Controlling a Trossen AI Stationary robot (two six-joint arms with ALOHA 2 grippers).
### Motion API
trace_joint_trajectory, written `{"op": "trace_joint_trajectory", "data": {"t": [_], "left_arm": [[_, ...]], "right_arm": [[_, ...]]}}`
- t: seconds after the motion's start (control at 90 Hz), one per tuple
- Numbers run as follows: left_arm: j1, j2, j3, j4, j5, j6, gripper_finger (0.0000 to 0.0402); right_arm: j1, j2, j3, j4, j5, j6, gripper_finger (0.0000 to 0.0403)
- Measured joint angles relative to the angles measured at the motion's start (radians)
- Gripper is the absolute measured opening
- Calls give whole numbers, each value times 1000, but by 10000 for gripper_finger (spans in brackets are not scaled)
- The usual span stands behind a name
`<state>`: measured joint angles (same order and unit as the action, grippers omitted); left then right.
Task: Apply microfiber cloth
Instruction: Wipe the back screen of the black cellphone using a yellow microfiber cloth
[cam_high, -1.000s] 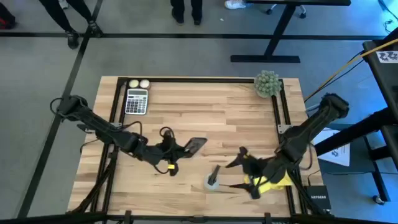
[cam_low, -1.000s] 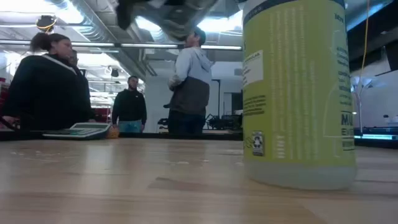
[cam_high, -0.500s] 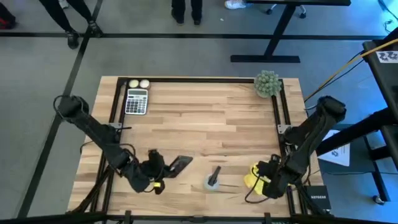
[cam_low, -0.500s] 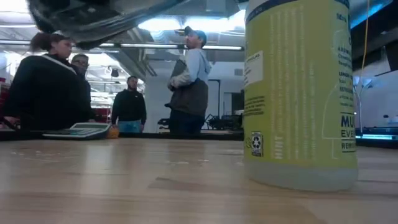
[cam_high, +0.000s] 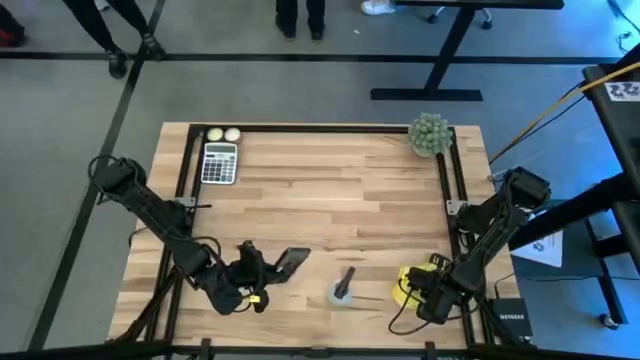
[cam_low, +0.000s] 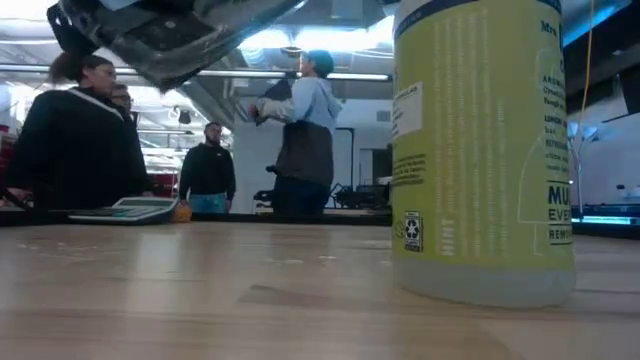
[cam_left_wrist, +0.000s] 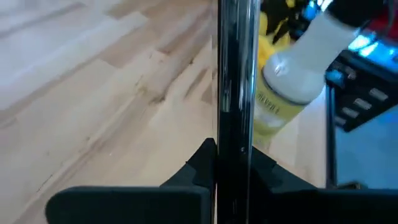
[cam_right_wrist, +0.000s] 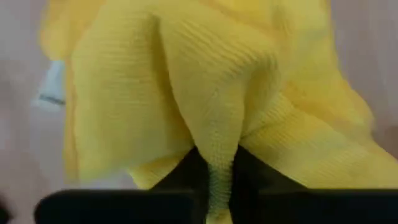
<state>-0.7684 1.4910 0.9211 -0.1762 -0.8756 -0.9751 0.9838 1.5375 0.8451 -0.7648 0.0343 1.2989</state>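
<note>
The bright yellow microfiber cloth (cam_high: 408, 284) lies bunched on the table near its front right corner; it fills the right wrist view (cam_right_wrist: 205, 81). My right gripper (cam_high: 426, 292) is down on it and shut on a fold. Left of it, a black phone (cam_high: 291, 262) is in my left gripper (cam_high: 262, 276), which is shut on it. The phone shows edge-on in the left wrist view (cam_left_wrist: 235, 74) and from below in the low view (cam_low: 170, 35). A white-capped spray bottle with a yellow-green label (cam_high: 342, 288) stands between the two grippers. My left gripper pinches the phone's end nearest the arm (cam_left_wrist: 234, 155) between its two fingers. The fingers come about level from the table's left and lie along the phone. The phone is lifted clear of the table and tilted with a broad face up, running away from the gripper. My right gripper pinches a raised fold of the cloth (cam_right_wrist: 217, 158) between its two fingers, several layers gathered together. It comes from above, slanting in from the table's right. The rest of the cloth spreads out slack beyond the fingers.
A calculator (cam_high: 219, 163) and two small pale balls (cam_high: 223, 135) sit at the far left, a fuzzy green ball (cam_high: 430, 133) at the far right corner. Black frame rails (cam_high: 448, 190) run along the table's sides. Several people stand beyond the far edge (cam_low: 300, 130).
My right gripper has gone down and toward the near right corner onto the cloth, and its wide-open fingers have shut on a fold. My left gripper has carried the phone toward the near left of the table, then held still.
</note>
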Motion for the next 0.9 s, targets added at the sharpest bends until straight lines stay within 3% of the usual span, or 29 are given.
{"op": "trace_joint_trajectory", "data": {"t": [0.178, 0.356, 0.511, 0.733, 0.9], "left_arm": [[-11, -8, 0, 121, -74, 112, 17], [28, -53, 0, 227, -110, 293, 17], [74, -83, 0, 311, -87, 418, 17], [153, -85, 0, 483, -40, 609, 17], [263, -85, 0, 594, 28, 717, 17]], "right_arm": [[-1, -74, 242, -96, 127, -149, 5], [-1, -85, 570, -321, 393, -339, 3], [-2, -86, 767, -355, 605, -560, 2], [-92, -83, 837, -188, 982, -1002, 1], [-259, -59, 786, 87, 942, -1269, 1]]}}
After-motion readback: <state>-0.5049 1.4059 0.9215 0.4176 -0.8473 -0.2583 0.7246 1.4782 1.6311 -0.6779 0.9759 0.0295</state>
